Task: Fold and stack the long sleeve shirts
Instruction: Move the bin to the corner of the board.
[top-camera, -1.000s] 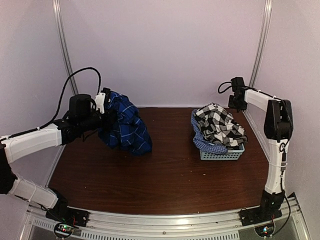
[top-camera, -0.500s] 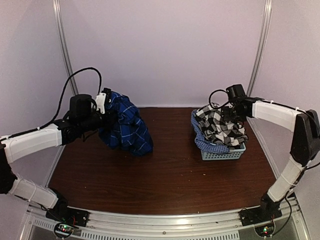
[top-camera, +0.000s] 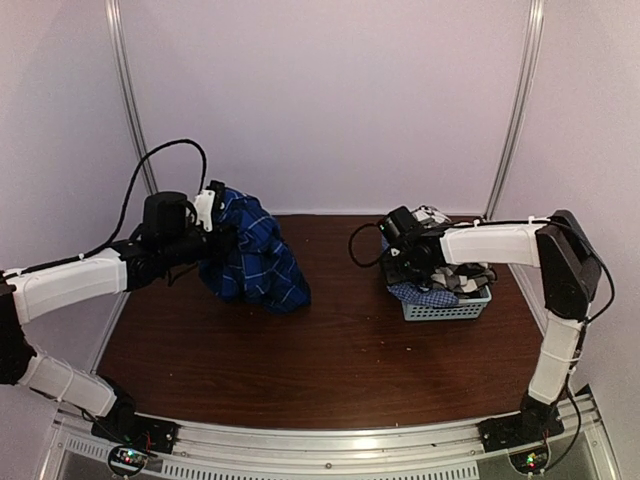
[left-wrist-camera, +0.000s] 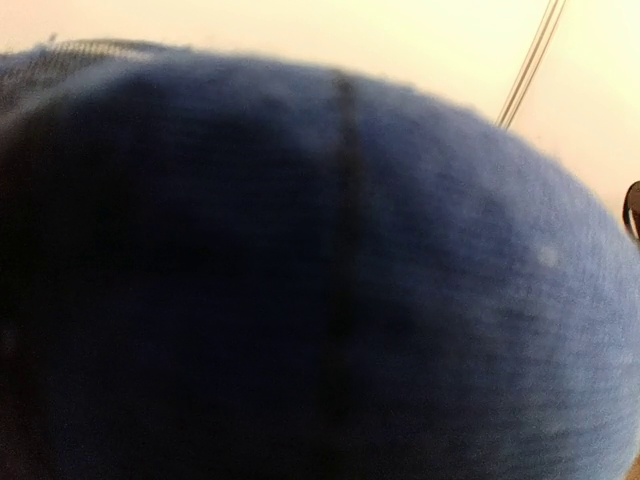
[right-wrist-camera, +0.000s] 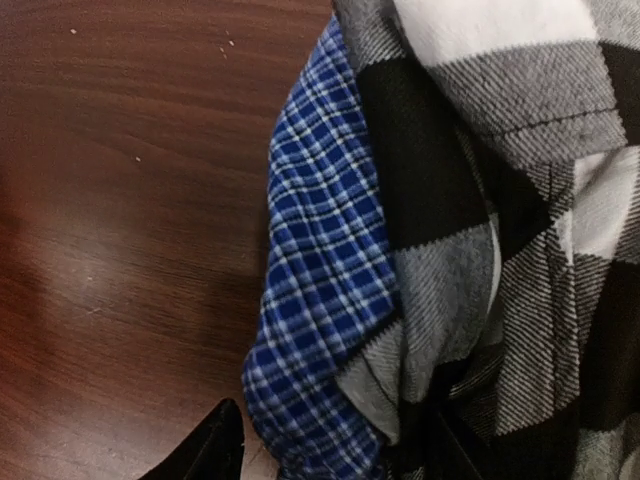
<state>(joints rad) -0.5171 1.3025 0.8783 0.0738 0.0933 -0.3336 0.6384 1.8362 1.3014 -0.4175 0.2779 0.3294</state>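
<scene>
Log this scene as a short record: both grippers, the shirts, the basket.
Left gripper: shut on the blue plaid shirt, lifted bunched, lower end at the table.
Right gripper: open, low at the mesh basket's left edge, holding nothing.
Black-and-white checked shirt: crumpled atop the basket.
Small-check blue cloth: beneath it, spilling over the basket's left side.
Folded: nothing yet.

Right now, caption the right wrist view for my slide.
Right gripper open above black-and-white checked shirt heaped on blue checked cloth, wooden table alongside.
</scene>
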